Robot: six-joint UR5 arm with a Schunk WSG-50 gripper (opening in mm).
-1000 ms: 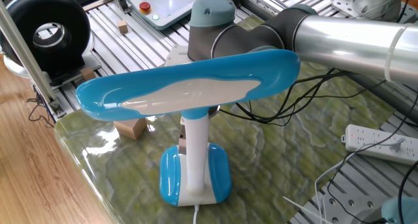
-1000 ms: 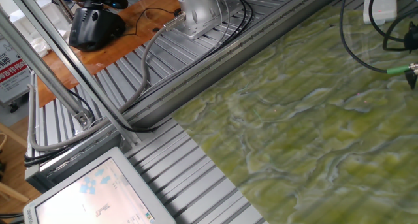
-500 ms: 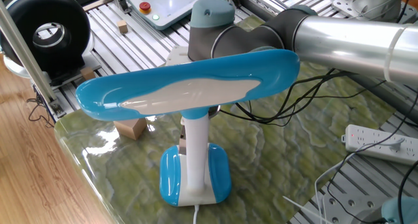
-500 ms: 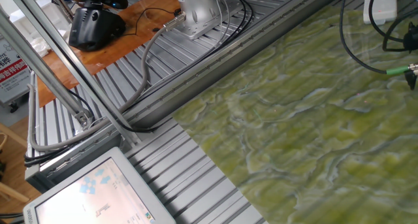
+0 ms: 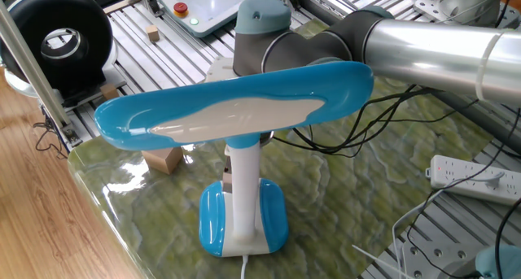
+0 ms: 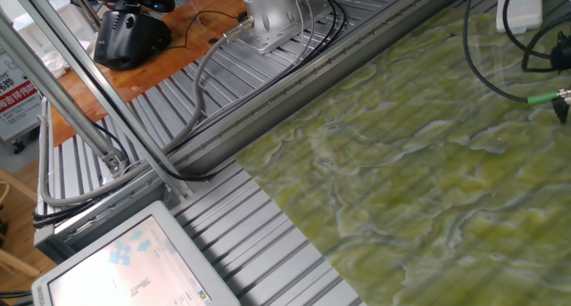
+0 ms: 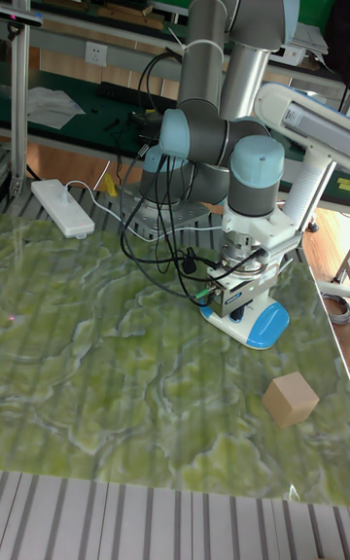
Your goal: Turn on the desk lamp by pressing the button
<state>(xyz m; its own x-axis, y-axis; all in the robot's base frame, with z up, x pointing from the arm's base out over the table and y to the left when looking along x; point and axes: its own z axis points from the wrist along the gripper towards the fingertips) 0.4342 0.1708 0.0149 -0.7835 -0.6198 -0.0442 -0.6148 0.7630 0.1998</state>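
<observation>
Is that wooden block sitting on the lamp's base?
No, the block lies on the green table, apart from the lamp's base.

We count one glossy sky-blue and white plastic desk lamp (image 5: 236, 116), with one wide oblong head, one white column stem and one rounded blue-and-white base (image 7: 261, 320). We count one silver robot arm with pale blue joint caps (image 7: 228, 84). Small tan wooden cubes come to at least three: one (image 5: 165, 159) on the green marbled surface (image 7: 107, 366) just beside the lamp, the others far off on the ribbed metal at the left. White power strips: one (image 7: 62, 206). White touch-screen control pendants with a red button: one (image 5: 198, 4). Round black housings with a shiny centre: one (image 5: 55, 39), far left. Small black cameras on the orange board: one (image 6: 125, 34).
</observation>
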